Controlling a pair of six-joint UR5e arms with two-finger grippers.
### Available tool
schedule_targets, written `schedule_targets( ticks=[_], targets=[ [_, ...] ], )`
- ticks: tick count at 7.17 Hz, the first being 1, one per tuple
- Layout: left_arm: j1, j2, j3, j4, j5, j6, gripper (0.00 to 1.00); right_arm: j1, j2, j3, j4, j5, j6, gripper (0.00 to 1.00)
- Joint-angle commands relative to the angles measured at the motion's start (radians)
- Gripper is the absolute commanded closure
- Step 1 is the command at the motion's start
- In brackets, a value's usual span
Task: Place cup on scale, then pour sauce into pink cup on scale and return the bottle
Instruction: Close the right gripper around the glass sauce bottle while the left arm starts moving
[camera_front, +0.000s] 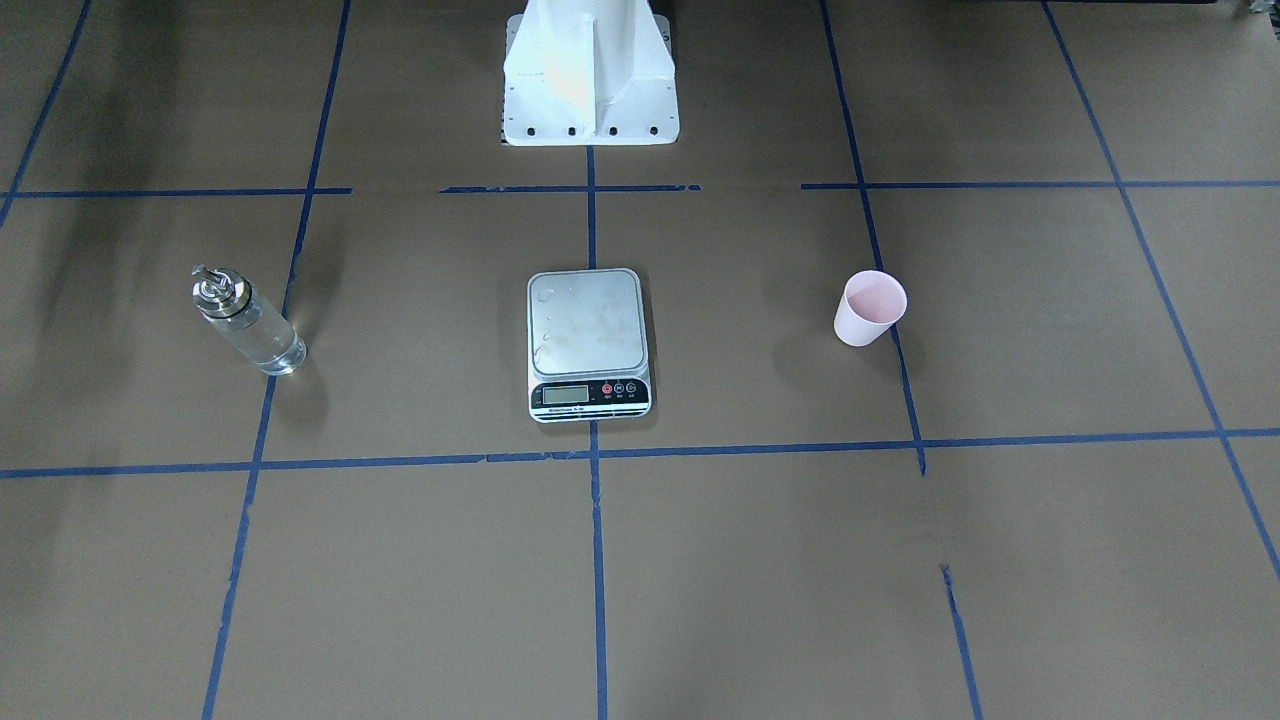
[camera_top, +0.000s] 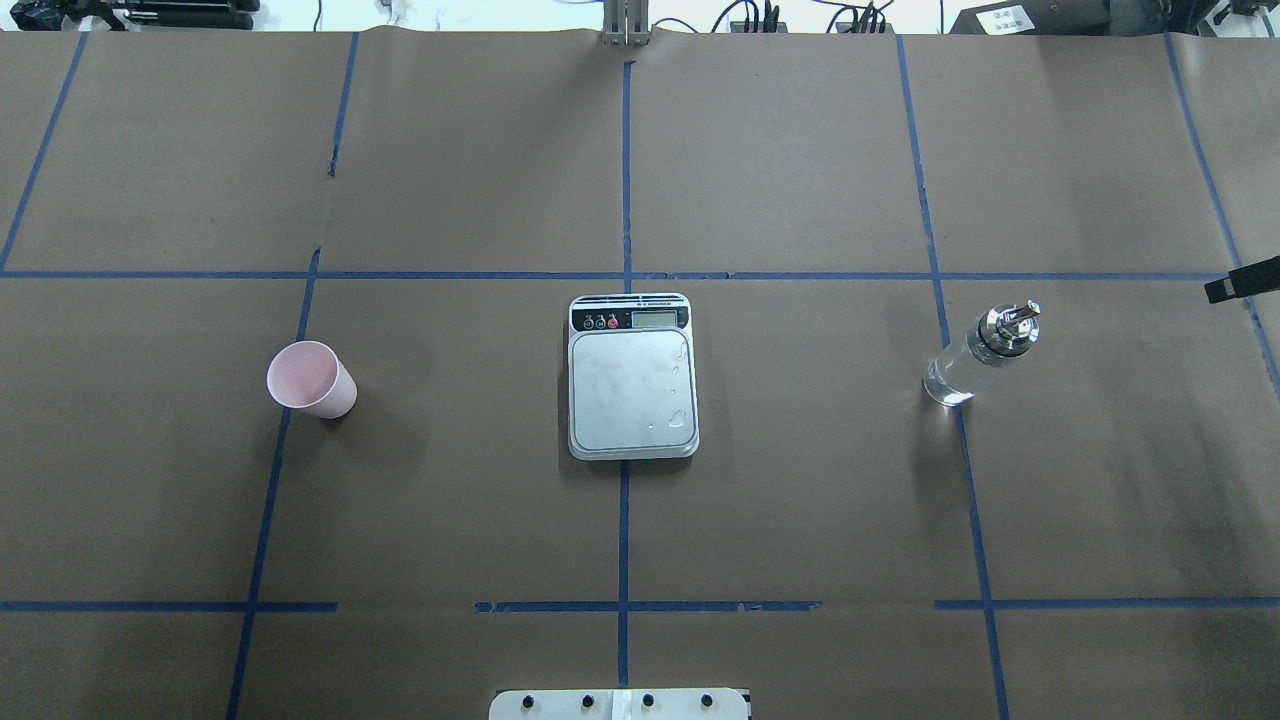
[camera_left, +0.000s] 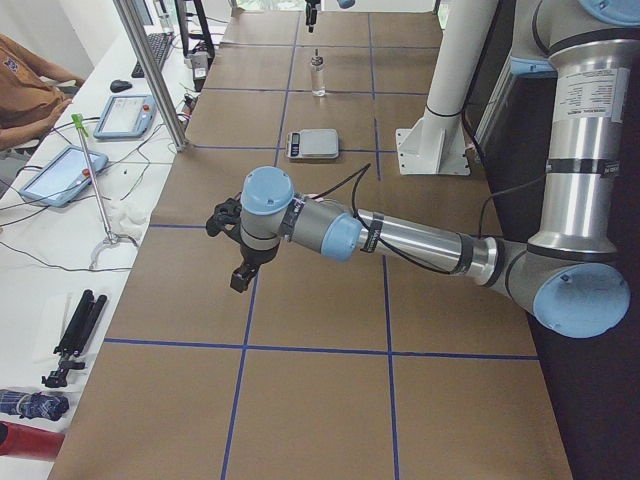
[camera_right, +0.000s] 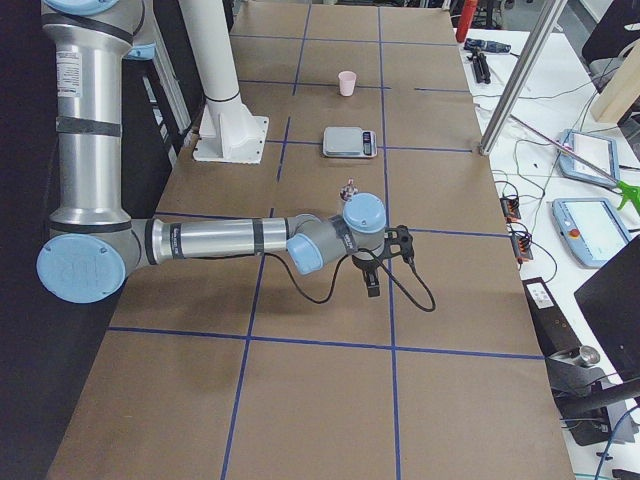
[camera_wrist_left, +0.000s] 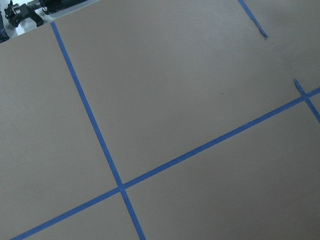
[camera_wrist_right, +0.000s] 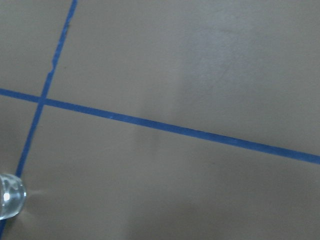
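Note:
The pale pink cup (camera_top: 312, 379) stands upright on the brown paper on my left side, apart from the scale (camera_top: 632, 385); it also shows as the cup (camera_front: 869, 308). The scale's silver platform carries only a few droplets. The clear glass bottle (camera_top: 980, 353) with its silver pourer stands upright on my right side, holding clear sauce (camera_front: 262, 342). My left gripper (camera_left: 232, 252) hovers over bare paper well short of the cup. My right gripper (camera_right: 385, 262) hangs beside the bottle (camera_right: 349, 188) without touching it. I cannot tell either gripper's state.
The white robot pedestal (camera_front: 590, 80) stands behind the scale. Blue tape lines (camera_top: 625, 530) grid the paper. A metal post (camera_left: 150, 70) rises at the table's far edge, with tablets (camera_left: 60, 175) and a person's sleeve (camera_left: 20, 90) beyond it.

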Motion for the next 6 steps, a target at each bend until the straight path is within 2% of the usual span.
schedule_targets(
  ticks=[1,2,5,6],
  targets=[
    [0.050,-0.001,0.004,-0.021,0.001,-0.057,0.00,-0.113,-0.097,0.010,0.365,-0.006,0.221,0.00],
    [0.090,-0.001,0.004,-0.099,0.001,-0.141,0.00,-0.159,-0.100,0.043,0.374,-0.011,0.303,0.00],
    [0.290,-0.007,-0.020,-0.262,0.019,-0.576,0.00,-0.178,-0.111,0.053,0.374,-0.011,0.312,0.00],
    [0.400,-0.010,-0.060,-0.296,0.122,-0.758,0.00,-0.178,-0.111,0.054,0.374,-0.011,0.312,0.00]
  ],
)
